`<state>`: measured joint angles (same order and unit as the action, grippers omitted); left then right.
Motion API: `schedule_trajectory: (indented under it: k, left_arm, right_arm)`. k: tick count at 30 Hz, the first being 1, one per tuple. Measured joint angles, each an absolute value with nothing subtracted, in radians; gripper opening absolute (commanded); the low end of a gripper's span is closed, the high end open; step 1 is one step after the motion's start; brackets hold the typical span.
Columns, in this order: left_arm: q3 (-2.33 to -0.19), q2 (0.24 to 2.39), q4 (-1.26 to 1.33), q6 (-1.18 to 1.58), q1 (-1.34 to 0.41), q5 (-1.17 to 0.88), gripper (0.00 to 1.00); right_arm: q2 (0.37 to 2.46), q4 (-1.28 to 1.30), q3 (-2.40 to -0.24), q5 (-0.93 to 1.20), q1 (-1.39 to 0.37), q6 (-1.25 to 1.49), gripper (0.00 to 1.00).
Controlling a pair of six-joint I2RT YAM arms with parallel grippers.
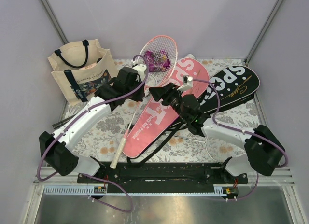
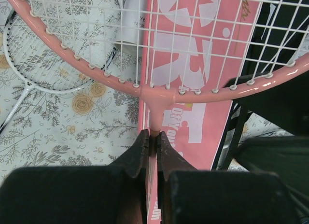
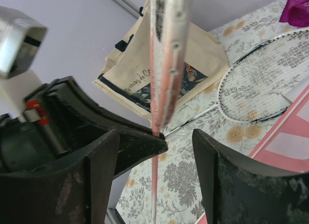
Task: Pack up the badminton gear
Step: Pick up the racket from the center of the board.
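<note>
- Left gripper point(image 2: 152, 137) is clenched on the pink racket point(image 2: 159, 94) shaft, throat just ahead of the tips. I judge that keeps the head steady over the pink SPORT cover point(image 2: 193, 122).
- Right gripper point(image 3: 155, 137) has its jaws apart and holds nothing. The racket sits edge-on ahead of the gap.

The table's point(image 1: 104, 132) middle is blocked. The pink cover point(image 1: 145, 130) lies slantwise from near edge to back, the black cover point(image 1: 231, 86) lies against it on the right, and both arms cross above them. The lifted pink racket point(image 1: 159, 50) screens the back centre, where a purple packet point(image 1: 157, 62) and a flat white racket point(image 2: 38, 64) sit. Its frame stands edge-on between the right gripper's point(image 3: 155, 137) spread fingers, and the left gripper point(image 2: 152, 142), clamped on the shaft, juts into that gap too. The canvas tote point(image 1: 79, 69) fills the far left corner. Bare cloth shows near left and along the right edge.
</note>
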<state>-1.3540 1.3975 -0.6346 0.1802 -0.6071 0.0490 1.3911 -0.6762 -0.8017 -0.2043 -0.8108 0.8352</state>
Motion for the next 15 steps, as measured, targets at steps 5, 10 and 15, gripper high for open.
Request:
schedule_trajectory:
  k: [5,10,15]
  left_arm:
    - [-1.354,1.383,-0.635,0.193,-0.619,0.049,0.0]
    - [-1.354,1.361,-0.633,0.197,-0.624,0.052,0.0]
    - [-1.354,1.344,-0.639,0.238,-0.61,0.08,0.0]
  right_arm:
    - [1.477,-0.72,-0.819,-0.235,-0.821,0.834,0.6]
    - [1.546,-0.754,-0.863,-0.242,-0.827,0.842,0.52]
    - [1.605,-0.805,-0.913,-0.219,-0.831,0.858,0.5]
